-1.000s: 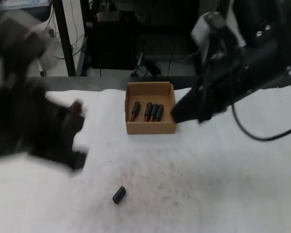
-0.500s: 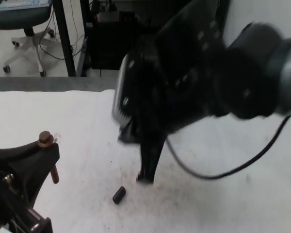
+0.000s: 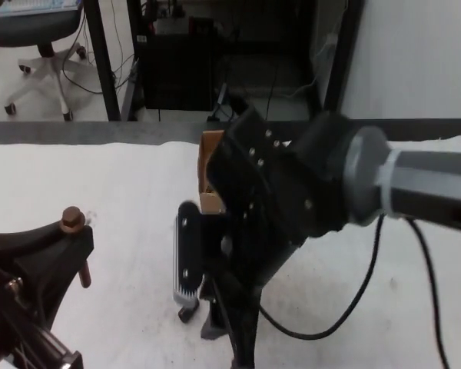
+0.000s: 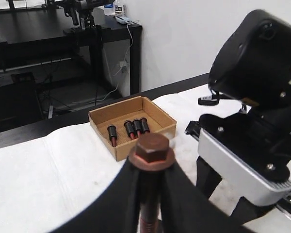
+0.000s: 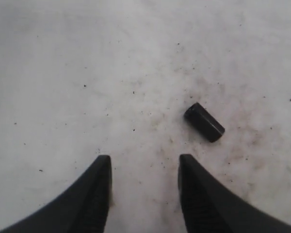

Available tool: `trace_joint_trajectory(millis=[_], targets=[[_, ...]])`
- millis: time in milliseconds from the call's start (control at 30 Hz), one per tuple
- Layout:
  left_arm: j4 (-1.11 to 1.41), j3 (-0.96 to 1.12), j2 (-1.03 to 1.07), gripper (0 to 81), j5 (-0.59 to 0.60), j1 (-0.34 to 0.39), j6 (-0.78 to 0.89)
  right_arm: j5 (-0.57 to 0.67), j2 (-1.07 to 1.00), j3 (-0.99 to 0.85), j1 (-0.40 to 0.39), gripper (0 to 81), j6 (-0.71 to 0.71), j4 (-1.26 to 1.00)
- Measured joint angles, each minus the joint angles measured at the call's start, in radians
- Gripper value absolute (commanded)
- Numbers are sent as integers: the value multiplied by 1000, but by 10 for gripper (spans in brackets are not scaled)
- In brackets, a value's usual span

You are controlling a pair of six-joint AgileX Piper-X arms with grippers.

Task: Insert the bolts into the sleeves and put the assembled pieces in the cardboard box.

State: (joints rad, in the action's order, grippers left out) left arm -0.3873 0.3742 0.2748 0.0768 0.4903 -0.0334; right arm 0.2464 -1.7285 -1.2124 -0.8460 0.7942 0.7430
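My left gripper [image 4: 149, 182] is shut on a copper hex-head bolt [image 4: 151, 151], held upright at the bench's front left [image 3: 71, 221]. A black sleeve [image 5: 204, 122] lies on the white cloth, just beside and beyond my right gripper [image 5: 143, 190], which is open and points down with nothing between its fingers. In the high view the right arm [image 3: 292, 192] hangs over the bench's middle and half hides the sleeve [image 3: 186, 313]. The cardboard box [image 4: 117, 149] holds several assembled pieces [image 4: 134, 128]; its corner [image 3: 210, 201] shows behind the arm.
White cloth [image 3: 123, 184] covers the bench. The right arm's black cable [image 3: 346, 307] loops over the cloth on the right. A dark edge strip and black desks lie beyond the bench's far side.
The right arm has swung from beside the box to the front middle, lowering its open gripper next to the sleeve. The left gripper with the bolt drew back to the front left and has held still since.
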Motion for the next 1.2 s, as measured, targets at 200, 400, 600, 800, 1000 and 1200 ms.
trace_joint_trajectory(millis=[200,400,600,800,1000,1200], targets=[[0,0,0,1,0,0,-10,-6,-103,0,-2,425,207,-27],[0,0,0,1,0,0,-12,-87,-117,0,-2,425,273,-186],[0,0,0,1,0,0,-12,-91,-120,-11,-2,369,274,-236],[0,-4,0,1,0,0,-12,-91,-135,-13,-2,356,274,-230],[-8,-9,0,1,0,0,-12,-91,-184,-14,-2,356,274,-217],[-8,-9,0,1,0,0,-12,-95,-203,-14,-2,356,274,-256]])
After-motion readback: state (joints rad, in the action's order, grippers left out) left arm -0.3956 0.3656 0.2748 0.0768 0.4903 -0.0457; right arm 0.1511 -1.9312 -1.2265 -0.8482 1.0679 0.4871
